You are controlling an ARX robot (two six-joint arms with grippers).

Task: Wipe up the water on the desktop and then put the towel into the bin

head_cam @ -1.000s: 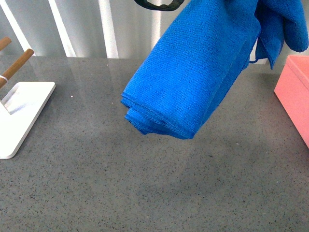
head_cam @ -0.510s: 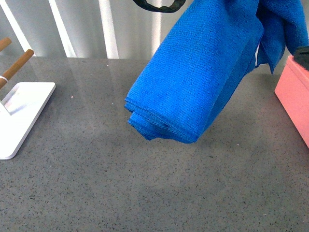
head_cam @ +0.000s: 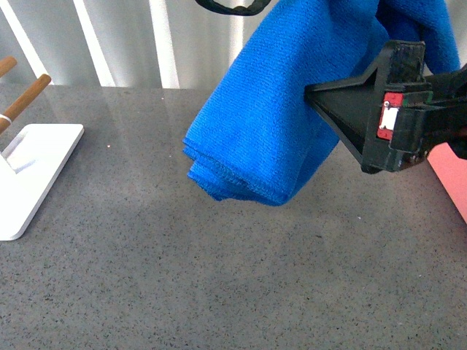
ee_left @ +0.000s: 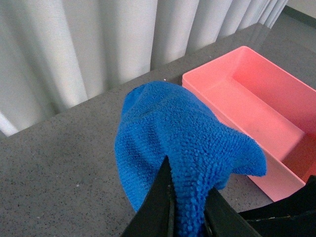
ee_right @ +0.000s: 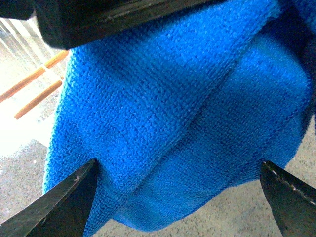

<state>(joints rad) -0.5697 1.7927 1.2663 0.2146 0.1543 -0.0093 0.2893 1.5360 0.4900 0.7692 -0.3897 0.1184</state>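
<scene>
The blue towel (head_cam: 284,109) hangs folded above the grey speckled desktop (head_cam: 219,277), its lower edge clear of the surface. My left gripper (ee_left: 185,212) is shut on the towel (ee_left: 182,148), pinching a fold between its fingers. My right gripper (ee_right: 180,197) is open, its jaws spread wide on either side of the hanging towel (ee_right: 197,108); in the front view it shows as a black body (head_cam: 379,109) in front of the towel's right side. The pink bin (ee_left: 256,103) stands empty at the right; only a sliver (head_cam: 452,175) shows in the front view.
A flat white stand (head_cam: 29,171) with wooden pegs (head_cam: 25,98) sits at the left edge of the desktop. White curtains (head_cam: 124,44) hang behind the desktop's far edge.
My right gripper has come in from the right, now in front of the towel's right side and hiding most of the bin. The towel has shifted slightly left.
</scene>
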